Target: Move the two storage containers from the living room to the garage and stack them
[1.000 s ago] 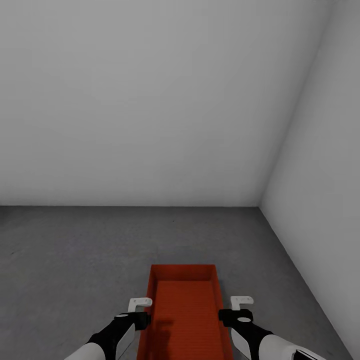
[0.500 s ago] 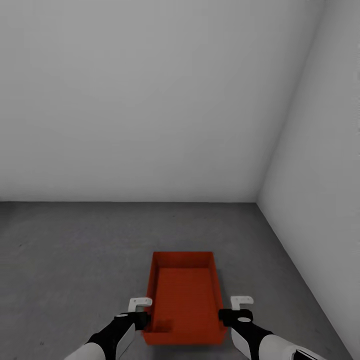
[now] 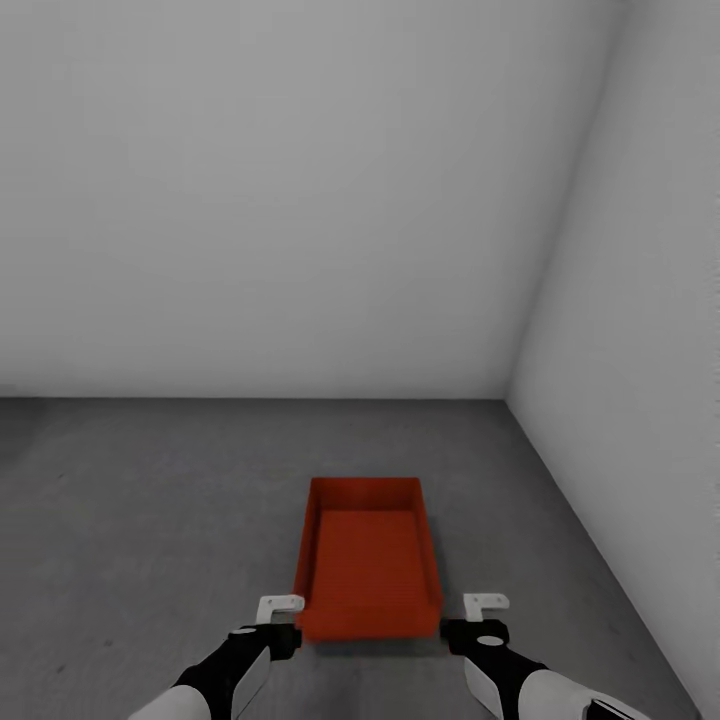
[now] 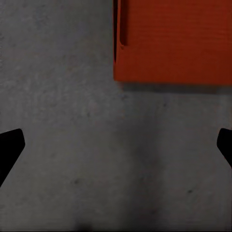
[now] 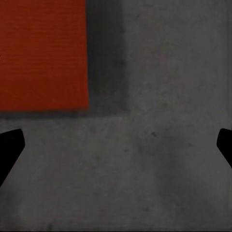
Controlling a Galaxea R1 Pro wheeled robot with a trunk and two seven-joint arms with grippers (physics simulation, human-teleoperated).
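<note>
An empty red-orange storage container (image 3: 368, 560) sits on the dark grey floor (image 3: 150, 520), both hands (image 3: 281, 606) (image 3: 486, 605) spread wide, holding nothing.

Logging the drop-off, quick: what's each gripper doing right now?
Left gripper: open, holding nothing, beside the red bin.
Right gripper: open, holding nothing; the bin sits on the floor.

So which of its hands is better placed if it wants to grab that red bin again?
Neither clearly. The left hand and right hand flank the red bin about evenly, both open, the bin resting on the grey floor. Probably both together.
</note>
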